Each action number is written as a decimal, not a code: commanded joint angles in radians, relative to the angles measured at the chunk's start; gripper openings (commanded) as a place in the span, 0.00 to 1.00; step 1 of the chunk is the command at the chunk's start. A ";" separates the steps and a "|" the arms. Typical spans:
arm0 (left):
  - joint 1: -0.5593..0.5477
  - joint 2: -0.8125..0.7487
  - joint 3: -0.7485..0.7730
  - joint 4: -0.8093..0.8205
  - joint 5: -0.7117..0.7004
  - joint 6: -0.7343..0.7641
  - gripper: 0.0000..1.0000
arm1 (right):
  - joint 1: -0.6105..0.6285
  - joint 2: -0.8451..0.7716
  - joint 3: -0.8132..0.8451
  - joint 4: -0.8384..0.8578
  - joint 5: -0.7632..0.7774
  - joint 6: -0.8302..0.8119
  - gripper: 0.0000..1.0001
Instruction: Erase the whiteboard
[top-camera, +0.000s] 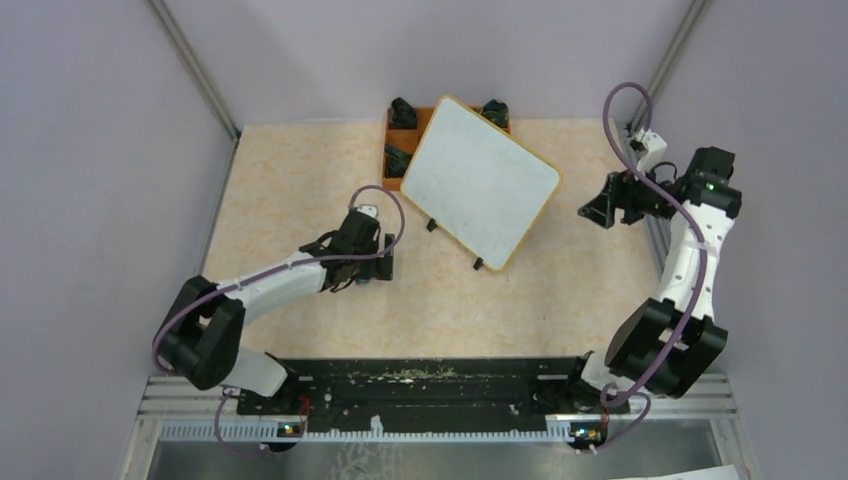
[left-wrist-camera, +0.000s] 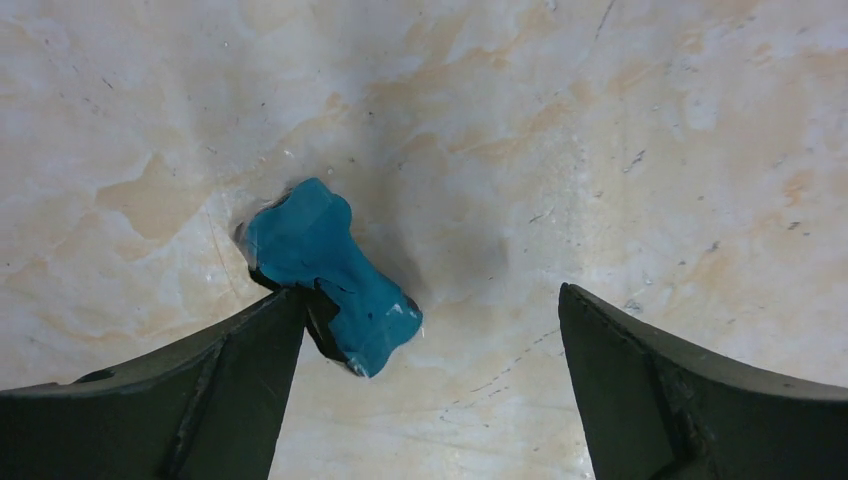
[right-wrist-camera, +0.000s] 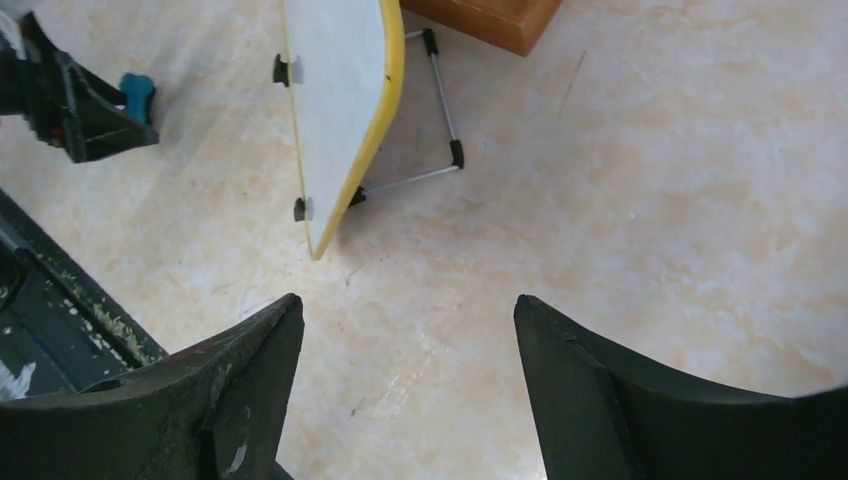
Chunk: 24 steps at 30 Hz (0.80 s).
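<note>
While the white, yellow-framed rectangular whiteboard (top-camera: 480, 180) stands tilted near the bench's far edge, the left gripper (left-wrist-camera: 435, 292) gapes wide beside a teal rubbery lump (left-wrist-camera: 330, 275); the right gripper (right-wrist-camera: 407, 300) is open too, but well away from it.

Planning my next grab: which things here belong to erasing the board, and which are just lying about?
For the job: whiteboard; small blue piece, probably the eraser; left gripper, open next to it.
Lying about: orange-brown tray; black items in it.
</note>
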 joint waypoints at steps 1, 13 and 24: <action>0.004 -0.082 -0.010 0.060 0.028 -0.002 1.00 | -0.015 -0.135 -0.116 0.201 0.075 0.143 0.77; 0.004 -0.047 -0.009 0.033 0.050 -0.003 1.00 | -0.015 -0.384 -0.375 0.485 0.276 0.366 0.80; 0.002 0.032 -0.004 -0.006 0.025 -0.015 1.00 | -0.016 -0.225 -0.375 0.526 0.489 0.439 0.79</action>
